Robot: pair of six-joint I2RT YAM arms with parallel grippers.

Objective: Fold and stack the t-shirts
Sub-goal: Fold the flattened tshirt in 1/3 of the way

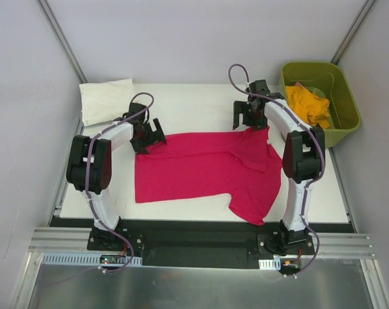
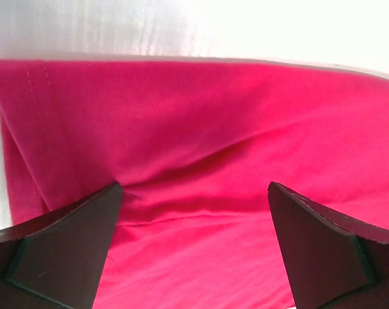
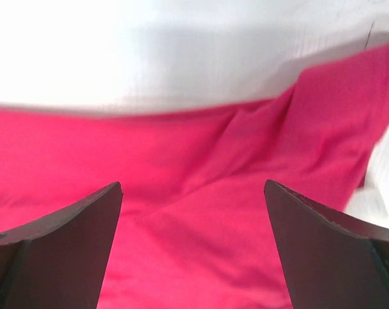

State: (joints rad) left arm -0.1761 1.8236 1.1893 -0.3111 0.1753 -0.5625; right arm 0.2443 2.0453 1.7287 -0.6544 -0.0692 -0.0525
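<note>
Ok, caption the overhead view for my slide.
Left gripper and right gripper, open, at far edge of pink t-shirt.

No text, label, brand, number or sign can be read in any of the three views. The pink shirt [image 1: 200,170] shows only plain cloth. The green bin [image 1: 341,135] shows only plain plastic.

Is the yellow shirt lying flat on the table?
No, the orange-yellow shirt is bunched up inside the green bin.
</note>
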